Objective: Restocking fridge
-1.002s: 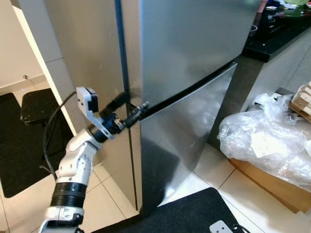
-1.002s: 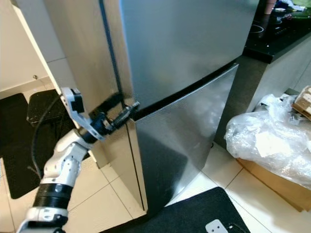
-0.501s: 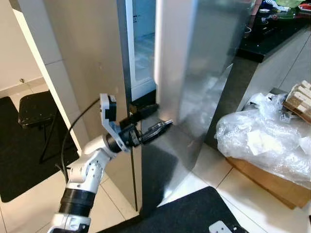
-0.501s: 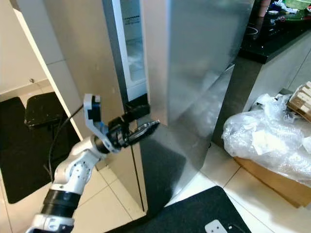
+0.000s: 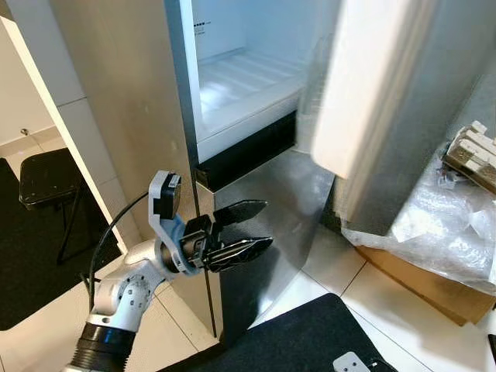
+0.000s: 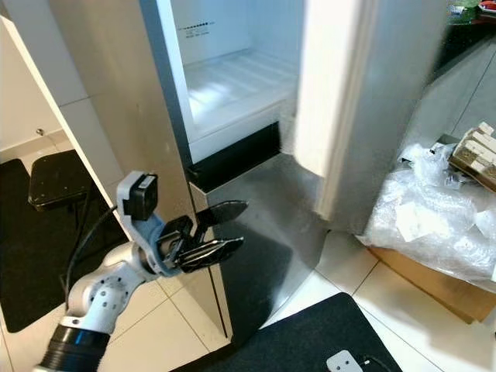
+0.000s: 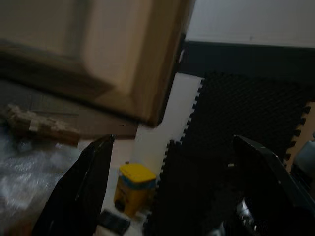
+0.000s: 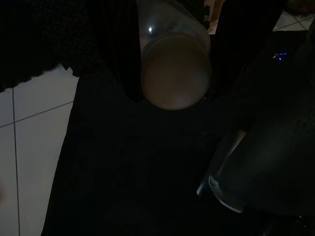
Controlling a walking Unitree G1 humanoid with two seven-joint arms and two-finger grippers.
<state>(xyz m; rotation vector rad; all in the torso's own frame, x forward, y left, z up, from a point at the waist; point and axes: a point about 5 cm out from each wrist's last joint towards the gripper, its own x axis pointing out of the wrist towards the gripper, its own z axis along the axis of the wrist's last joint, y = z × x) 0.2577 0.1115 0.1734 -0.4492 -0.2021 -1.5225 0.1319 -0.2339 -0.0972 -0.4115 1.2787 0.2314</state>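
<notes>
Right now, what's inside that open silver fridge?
The silver fridge's upper compartment shows a bare white ribbed floor and white back wall, with no food visible. The swung-open door hides its right side. The left gripper hovers open below.

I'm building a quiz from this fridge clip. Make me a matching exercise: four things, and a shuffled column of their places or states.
1. upper fridge door
2. left gripper
3. plastic wrap
4. stool

A. piled on a cardboard box
B. open, empty, in front of the lower door
C. swung open
D. on the dark mat left of the fridge

Pairs: 1-C, 2-B, 3-A, 4-D
</notes>
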